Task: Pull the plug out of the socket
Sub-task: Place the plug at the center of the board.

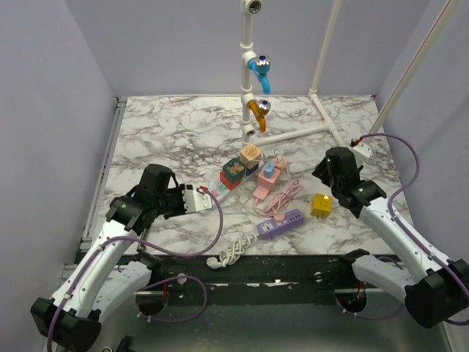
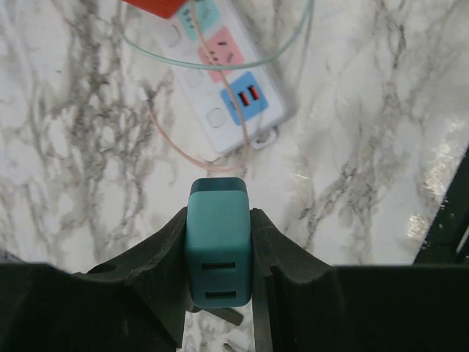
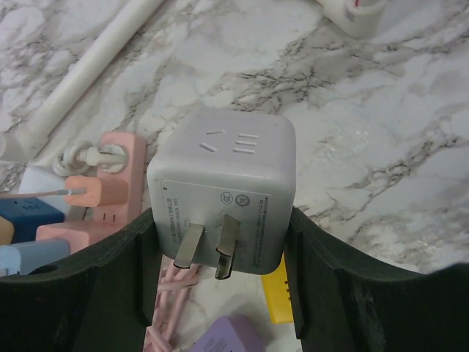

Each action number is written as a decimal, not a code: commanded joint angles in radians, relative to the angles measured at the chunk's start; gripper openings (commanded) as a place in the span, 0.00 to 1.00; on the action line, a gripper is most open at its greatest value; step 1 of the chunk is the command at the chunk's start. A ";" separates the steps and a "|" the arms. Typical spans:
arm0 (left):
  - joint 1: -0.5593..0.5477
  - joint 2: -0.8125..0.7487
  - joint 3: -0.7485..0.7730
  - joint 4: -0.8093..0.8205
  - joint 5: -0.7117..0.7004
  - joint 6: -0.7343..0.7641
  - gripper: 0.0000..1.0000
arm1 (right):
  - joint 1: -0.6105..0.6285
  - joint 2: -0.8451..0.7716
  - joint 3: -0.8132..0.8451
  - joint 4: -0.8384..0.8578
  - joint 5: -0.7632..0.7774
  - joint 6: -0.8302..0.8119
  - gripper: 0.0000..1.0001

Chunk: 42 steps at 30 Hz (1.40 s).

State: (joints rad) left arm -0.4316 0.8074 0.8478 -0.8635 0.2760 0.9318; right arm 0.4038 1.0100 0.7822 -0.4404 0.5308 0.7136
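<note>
From above: a marble counter (image 1: 161,139) with a white pipe frame (image 1: 293,132) at the back, carrying a blue tap (image 1: 259,71) and a brass-coloured tap (image 1: 258,109). In the middle, a cluster: picture blocks (image 1: 242,165), a pink power strip (image 1: 265,185) with a blue plug (image 1: 270,171) standing in it, a purple power strip (image 1: 280,222) nearer the arms, a yellow adapter (image 1: 321,205) to its right, and a white coiled cable (image 1: 229,253) at the near edge. Left gripper (image 1: 189,199) raised, left of the cluster and pointing toward it. Right gripper (image 1: 322,174) right of the cluster, beyond the yellow adapter. Contents of either gripper too small to tell from here.

From the left wrist: left gripper (image 2: 218,220) clamped on a teal charger plug (image 2: 218,246), one finger (image 2: 165,249) against each flank, two slot ports facing the camera. Plug apart from the white power strip (image 2: 234,95), flat on the marble beyond it, with pastel socket panels. Thin clear cable (image 2: 293,37) looped across that strip, thin pink cable (image 2: 172,143) curving beside it.

From the right wrist: right gripper (image 3: 221,227) clamped on a white cube plug (image 3: 220,161), its three flat prongs (image 3: 209,249) bare and out of any socket. Lower left, the pink power strip (image 3: 110,176) with a white plug (image 3: 91,155) and a peach plug (image 3: 80,192) seated in it. Yellow adapter (image 3: 277,293) and purple power strip (image 3: 227,341) partly hidden beneath the cube.
</note>
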 commanded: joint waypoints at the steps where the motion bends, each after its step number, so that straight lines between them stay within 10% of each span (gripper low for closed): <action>1: 0.011 -0.057 -0.122 -0.043 0.076 -0.010 0.00 | -0.045 0.015 0.009 -0.106 0.000 0.095 0.01; 17: 0.011 -0.127 -0.430 0.145 0.073 0.083 0.00 | -0.184 0.136 -0.063 -0.120 -0.054 0.168 0.03; 25: 0.011 -0.074 -0.520 0.249 0.082 0.133 0.25 | -0.211 0.189 -0.133 -0.070 -0.048 0.188 0.07; 31: 0.011 -0.009 -0.529 0.285 0.090 0.115 0.64 | -0.225 0.242 -0.140 -0.035 -0.041 0.188 0.09; 34: 0.011 -0.025 -0.529 0.266 0.112 0.103 0.95 | -0.227 0.255 -0.149 -0.024 -0.037 0.195 0.17; 42: 0.011 -0.181 -0.499 0.155 0.135 0.138 0.99 | -0.232 0.208 -0.119 -0.036 -0.090 0.171 0.72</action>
State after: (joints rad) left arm -0.4229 0.6914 0.3317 -0.6003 0.3618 1.0512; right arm 0.1799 1.2499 0.6453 -0.4721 0.4736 0.8921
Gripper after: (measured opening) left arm 0.981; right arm 0.669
